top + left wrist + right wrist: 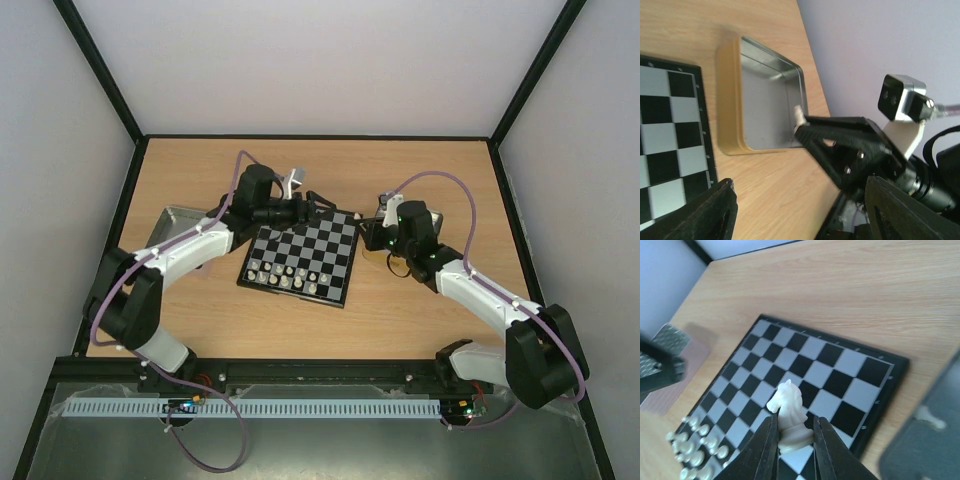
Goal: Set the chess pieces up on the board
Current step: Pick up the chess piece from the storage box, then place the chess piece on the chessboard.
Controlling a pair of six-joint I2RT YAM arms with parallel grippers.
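The white knight [789, 412] stands upright, base down, clamped between my right fingers [765, 450], off the right edge of the board [855, 390] and by the tin [765, 100] on the surface [865, 290]. The other white pieces [695, 457] crowd the board's near edge, so I judge the knight's square lies to my left and back toward my base, an easy reach for the right arm. My left fingers [710, 212] hang apart and empty just beyond the board's far edge.

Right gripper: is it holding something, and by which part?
Yes, a white knight, pinched at its base between the two fingers of the right gripper.
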